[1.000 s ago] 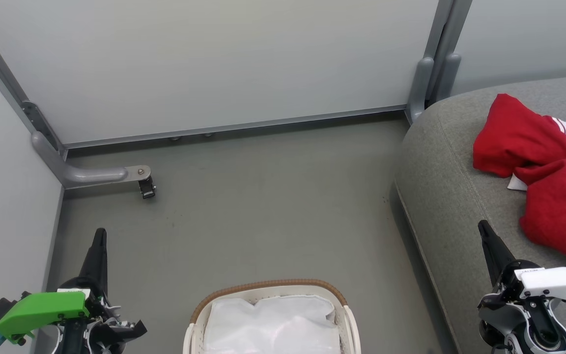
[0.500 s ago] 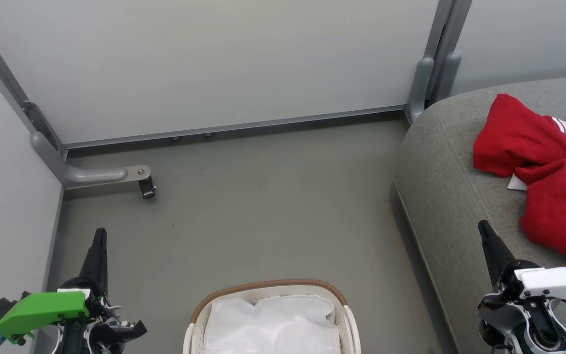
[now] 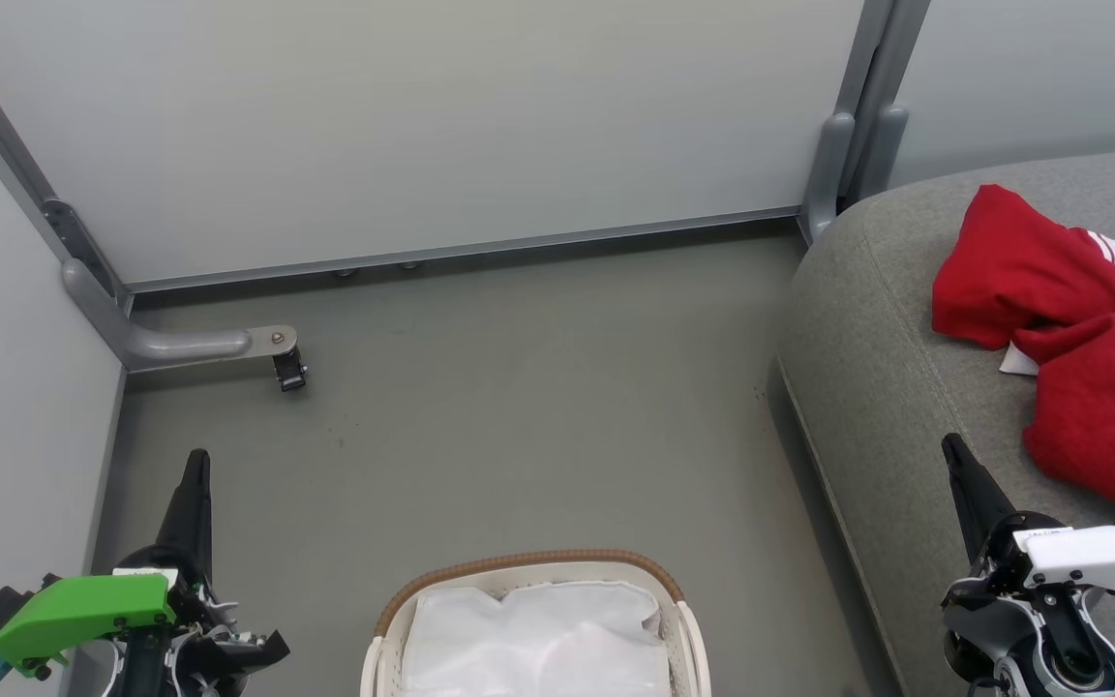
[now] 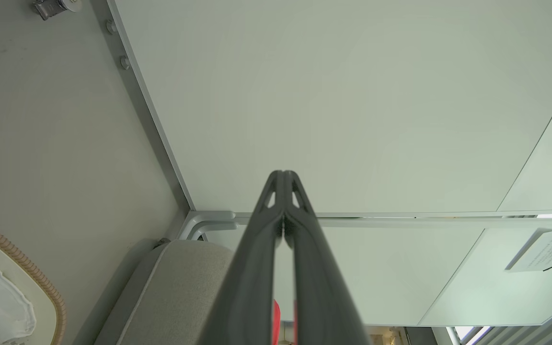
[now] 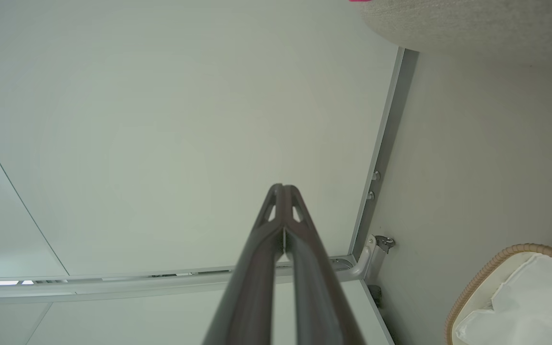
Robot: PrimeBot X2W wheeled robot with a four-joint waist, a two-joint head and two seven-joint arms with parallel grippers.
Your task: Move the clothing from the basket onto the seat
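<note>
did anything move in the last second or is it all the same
Nothing visibly changed. The left gripper and the right gripper stay shut and empty at the lower corners of the head view. The clothing still lies on the seat, and the basket still shows its white liner.

basket (image 3: 528, 560): 1 | white liner cloth (image 3: 538, 639), inside the basket: 1 | seat (image 3: 867, 387), right of the basket: 1 | red garments (image 3: 1022, 271), right of the basket: 2
</note>
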